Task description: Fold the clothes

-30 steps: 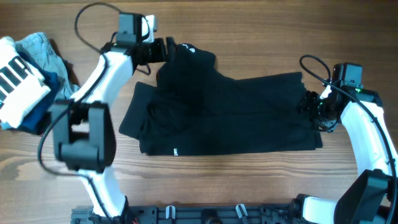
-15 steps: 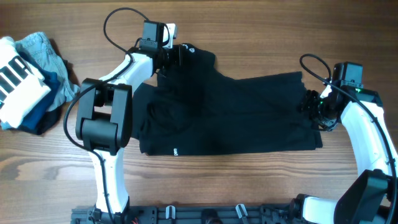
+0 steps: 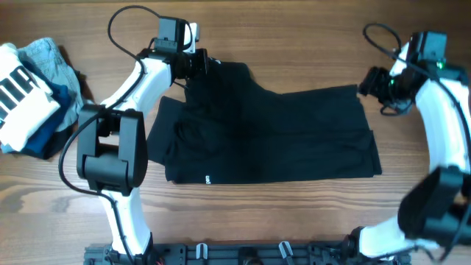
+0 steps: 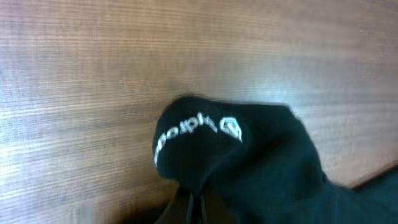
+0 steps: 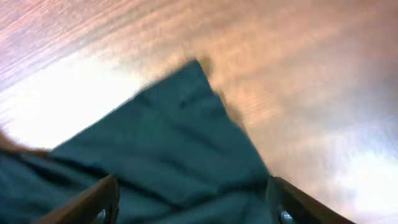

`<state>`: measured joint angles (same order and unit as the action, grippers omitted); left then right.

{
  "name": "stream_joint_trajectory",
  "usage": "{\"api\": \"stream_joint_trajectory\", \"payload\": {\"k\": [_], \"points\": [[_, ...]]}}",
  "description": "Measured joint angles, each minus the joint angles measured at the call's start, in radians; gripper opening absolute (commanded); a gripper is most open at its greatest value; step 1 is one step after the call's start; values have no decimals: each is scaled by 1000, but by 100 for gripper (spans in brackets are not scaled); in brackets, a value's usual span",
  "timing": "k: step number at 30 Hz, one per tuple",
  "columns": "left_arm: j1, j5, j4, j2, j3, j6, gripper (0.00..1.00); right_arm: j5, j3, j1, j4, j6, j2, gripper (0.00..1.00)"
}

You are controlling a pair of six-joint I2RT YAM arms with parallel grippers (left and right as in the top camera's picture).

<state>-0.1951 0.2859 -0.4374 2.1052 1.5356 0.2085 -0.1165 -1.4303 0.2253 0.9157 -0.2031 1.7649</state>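
Black garment (image 3: 272, 132) lies spread flat across the middle of the wooden table (image 3: 294, 221), with its far left corner bunched up. The left gripper (image 3: 202, 62) pinches that bunch (a white logo (image 4: 196, 134) shows on it), fingers pressed together on the cloth. The right gripper (image 3: 372, 82) hovers at the far right corner, fingers (image 5: 99, 199) spread wide, the corner still below and beyond them. A pile of clothes (image 3: 37, 88) sits at the left edge.
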Motion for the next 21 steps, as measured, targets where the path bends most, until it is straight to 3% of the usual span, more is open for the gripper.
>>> {"api": "stream_joint_trajectory", "payload": {"k": [7,17,19,20,21], "points": [[0,0,-68,0,0,23,4,-10,-114,0,-129,36,311,77],[0,0,-90,0,0,23,4,-1,-118,-32,-179,26,391,75],[0,0,-101,0,0,23,4,13,-126,-47,-172,25,396,64],[0,0,-106,0,0,23,4,20,-132,-55,-163,21,403,46],[0,0,-109,0,0,23,4,24,-135,-58,-160,24,404,35]]}}
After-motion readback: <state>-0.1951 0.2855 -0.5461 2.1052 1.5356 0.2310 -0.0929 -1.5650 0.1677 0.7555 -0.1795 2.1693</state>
